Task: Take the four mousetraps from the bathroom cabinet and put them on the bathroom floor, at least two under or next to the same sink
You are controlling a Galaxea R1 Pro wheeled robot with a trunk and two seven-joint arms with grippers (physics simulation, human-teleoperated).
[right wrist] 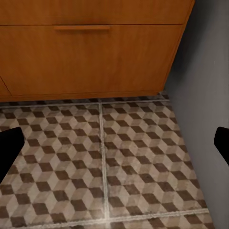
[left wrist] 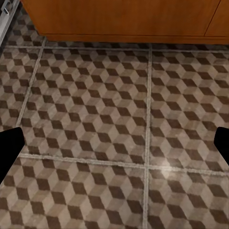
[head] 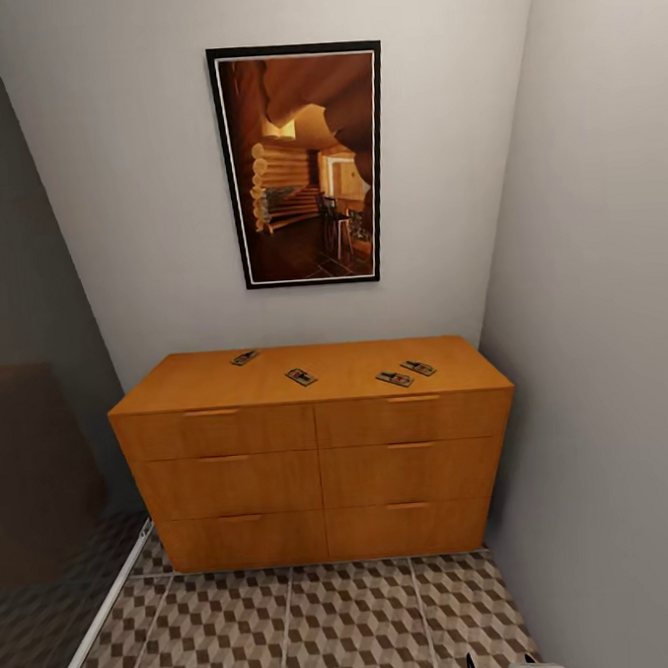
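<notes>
Cube-patterned bathroom floor (head: 352, 624) lies beneath both spread, empty jaws; four mousetraps (head: 300, 377) rest ahead and above, atop the cabinet (head: 317, 464).

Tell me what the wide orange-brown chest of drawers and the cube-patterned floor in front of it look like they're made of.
The orange-brown chest of drawers looks like wood or wood veneer with a smooth satin finish: faint grain, warm even tone, matching bar handles. The cube-patterned floor looks like ceramic tile, judging by the large squares with pale grout lines and a soft glare spot in the left wrist view; printed vinyl can't be ruled out.
</notes>
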